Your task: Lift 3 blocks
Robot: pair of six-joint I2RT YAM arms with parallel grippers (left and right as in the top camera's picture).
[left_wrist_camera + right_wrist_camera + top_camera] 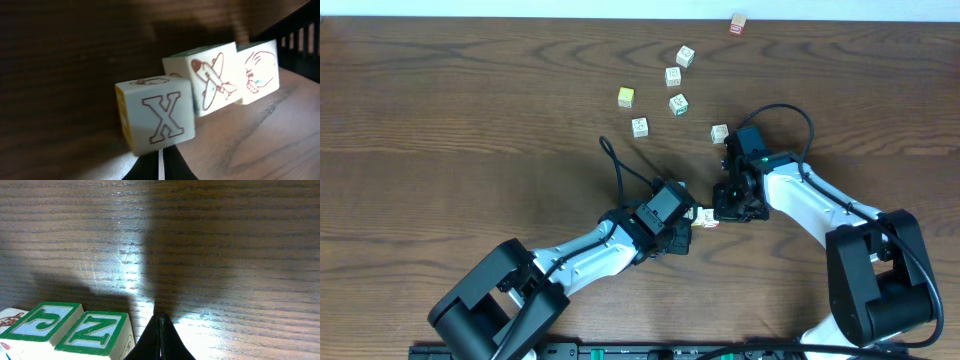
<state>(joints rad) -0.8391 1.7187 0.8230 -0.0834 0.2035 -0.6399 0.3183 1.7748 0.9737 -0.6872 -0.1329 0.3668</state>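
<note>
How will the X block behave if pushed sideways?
Likely slides, not rolls: the X block is a flat-faced cube. Probably rigid and light; it looks like painted wood. Smooth faces may slip, and it seems to abut the airplane block, so a push would probably carry over.

A dark brown wooden table [440, 130] with fine horizontal grain fills almost the whole overhead view. Beyond its far edge runs a thin pale strip [520, 8]. Light leaves a soft white sheen [132, 262] on the wood, with blurred shadows beside it.
</note>
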